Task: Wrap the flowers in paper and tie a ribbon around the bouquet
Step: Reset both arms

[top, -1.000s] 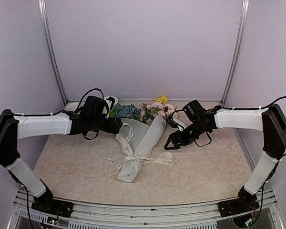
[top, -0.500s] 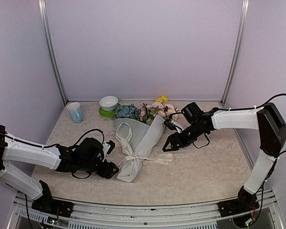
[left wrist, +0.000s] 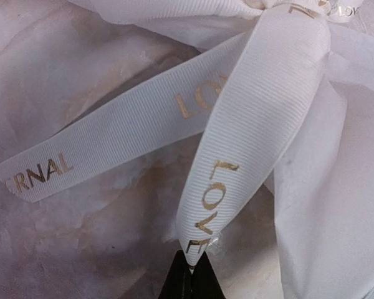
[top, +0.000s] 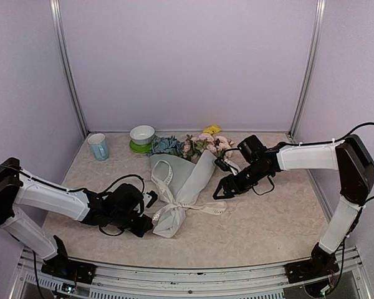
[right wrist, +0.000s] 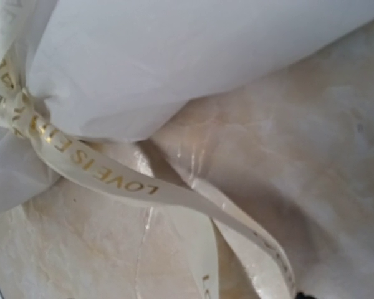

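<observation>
One white paper-wrapped bouquet, cream ribbon, gold lettering

The setting is presenting as a robotics lab test cell. Plain lilac wall panels and aluminium posts are enclosing a marble-patterned tabletop. The left arm and right arm are standing bolted to a metal rail at the near edge, with black cables and bare circuit boards lying exposed beside the bases.
</observation>
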